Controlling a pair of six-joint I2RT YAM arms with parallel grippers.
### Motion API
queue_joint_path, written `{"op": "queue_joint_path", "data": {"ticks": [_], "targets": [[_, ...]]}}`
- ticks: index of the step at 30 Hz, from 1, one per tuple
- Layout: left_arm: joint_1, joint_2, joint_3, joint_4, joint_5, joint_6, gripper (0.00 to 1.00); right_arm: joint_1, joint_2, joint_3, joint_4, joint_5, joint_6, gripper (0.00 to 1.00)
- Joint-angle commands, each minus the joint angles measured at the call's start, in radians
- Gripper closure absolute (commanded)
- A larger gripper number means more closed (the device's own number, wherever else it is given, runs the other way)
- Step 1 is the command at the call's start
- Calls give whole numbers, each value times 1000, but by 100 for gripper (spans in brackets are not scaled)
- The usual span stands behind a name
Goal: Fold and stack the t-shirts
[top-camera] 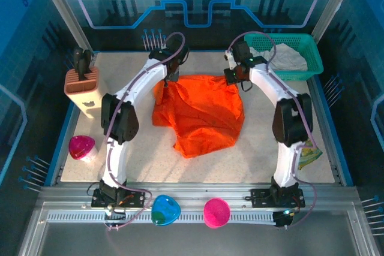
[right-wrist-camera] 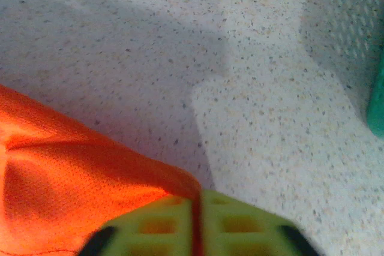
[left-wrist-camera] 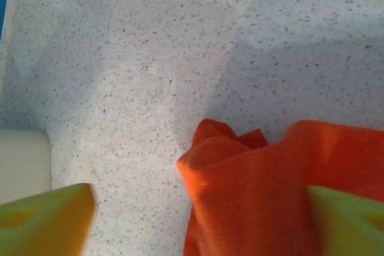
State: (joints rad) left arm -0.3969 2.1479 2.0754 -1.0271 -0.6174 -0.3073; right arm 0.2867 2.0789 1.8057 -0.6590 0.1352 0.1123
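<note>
— Where is the bright orange cloth t-shirt [top-camera: 201, 115]?

— Crumpled in the middle of the speckled white table [top-camera: 138, 160], spread unevenly. Both arms reach over to its far edge: the left gripper [top-camera: 170, 81] at the far-left corner, the right gripper [top-camera: 240, 79] at the far-right corner.

— And the claws?

— The left one has its 2 yellow-green fingers [left-wrist-camera: 51, 220] wide apart. Seen from that wrist, a bunched corner of the orange cloth hangs above the table between them, towards the right-hand finger. I cannot tell whether that finger touches it.

— The right one?

— Its 2 fingers [right-wrist-camera: 240, 226] are almost together, with a thin fold of the orange cloth pinched in the seam between them. The cloth runs up to the pads in a ridge.

— Any other shirt?

— 1, an off-white cloth t-shirt [top-camera: 287, 58], heaped inside the teal plastic mesh basket [top-camera: 314, 58] at the far-right corner of the table, apart from the orange one.

— What else is about?

— A peach-coloured block with dark handles [top-camera: 82, 85] at the far left and a pink plastic cup [top-camera: 81, 147] near the left edge. A green printed packet [top-camera: 309, 154] lies at the right edge. A blue bowl [top-camera: 165, 210] and a pink bowl [top-camera: 216, 212] sit on the metal rail by the arm bases.
</note>
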Motion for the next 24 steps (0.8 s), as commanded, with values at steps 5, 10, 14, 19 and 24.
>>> {"op": "queue_joint_path", "data": {"ticks": [5,10,14,19,24], "targets": [[-6,-217,-145,11,22,-23,1,34,-98,21,-33,48,129,19],[5,-357,-393,39,168,-88,1,96,-313,-225,-19,56,201,10],[4,-450,-551,100,244,-129,1,168,-493,-450,-4,50,286,9],[5,-482,-694,185,359,-172,1,203,-662,-697,23,8,435,12],[6,-387,-767,287,393,-204,1,204,-714,-850,65,4,528,14]]}}
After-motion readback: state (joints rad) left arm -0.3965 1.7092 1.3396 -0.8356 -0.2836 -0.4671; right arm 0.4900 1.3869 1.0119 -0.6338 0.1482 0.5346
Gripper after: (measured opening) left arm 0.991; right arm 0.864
